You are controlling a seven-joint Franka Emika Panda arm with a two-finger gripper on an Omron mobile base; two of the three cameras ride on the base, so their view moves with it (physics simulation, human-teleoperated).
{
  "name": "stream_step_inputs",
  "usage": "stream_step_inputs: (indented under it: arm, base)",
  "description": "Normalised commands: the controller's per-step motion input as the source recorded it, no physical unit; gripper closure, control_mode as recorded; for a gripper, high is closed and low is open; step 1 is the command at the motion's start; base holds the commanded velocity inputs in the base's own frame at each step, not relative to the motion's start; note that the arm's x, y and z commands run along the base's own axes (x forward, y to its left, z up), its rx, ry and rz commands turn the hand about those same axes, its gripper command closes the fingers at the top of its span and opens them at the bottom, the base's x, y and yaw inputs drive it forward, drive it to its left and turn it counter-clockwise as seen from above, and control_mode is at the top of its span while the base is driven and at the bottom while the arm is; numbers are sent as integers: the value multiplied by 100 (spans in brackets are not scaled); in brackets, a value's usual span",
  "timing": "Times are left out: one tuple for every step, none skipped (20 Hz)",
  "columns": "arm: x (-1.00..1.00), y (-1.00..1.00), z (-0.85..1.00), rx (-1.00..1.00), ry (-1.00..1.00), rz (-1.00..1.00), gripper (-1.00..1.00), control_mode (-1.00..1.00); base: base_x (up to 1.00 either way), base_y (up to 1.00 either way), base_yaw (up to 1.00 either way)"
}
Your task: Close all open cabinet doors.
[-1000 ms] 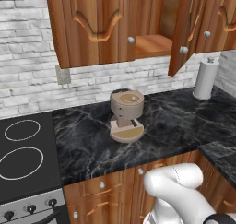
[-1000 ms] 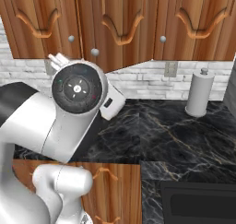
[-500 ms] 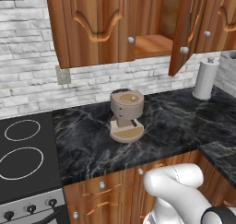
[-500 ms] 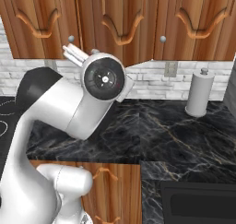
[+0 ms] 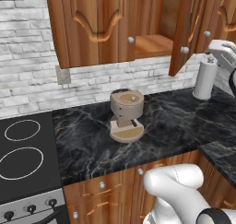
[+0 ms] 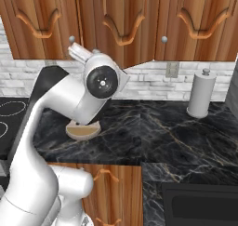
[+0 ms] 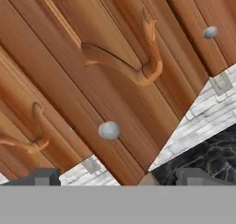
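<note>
Jaws of the white arm's two-finger gripper (image 7: 115, 178) stood spread wide, grasping nothing, facing the glossy reddish-brown arched cabinet door (image 5: 180, 32) that hung ajar above the black marble counter (image 5: 161, 126), near its right end.

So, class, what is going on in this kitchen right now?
A white robot arm is reaching up toward the wall cupboards above a dark counter. One cabinet door stands swung open, showing a shelf; the door to its left is shut. The gripper, jaws open and empty, faces the open door's knob.
</note>
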Motion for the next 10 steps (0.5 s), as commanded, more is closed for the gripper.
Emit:
stream_step_inputs:
  arm:
    - [100,39,10,0,26,-3,-100,-100]
    - [100,36,29,0,23,0,-100,-100]
    - [100,34,29,0,23,0,-100,-100]
    - [100,34,29,0,24,0,-100,-100]
    - [100,36,27,0,26,0,-100,-100]
    - [100,26,25,0,27,0,-100,-100]
    - [100,21,21,0,27,0,-100,-100]
    - [100,13,18,2,26,0,-100,-100]
    - [100,6,6,0,21,0,-100,-100]
    - [100,0,0,0,13,0,-100,-100]
  base:
    - [0,0,0]
    - [0,0,0]
    - [0,0,0]
    - [0,0,0]
    - [0,0,0]
    - [0,0,0]
    - [0,0,0]
    - [0,0,0]
    - [0,0,0]
    - [0,0,0]
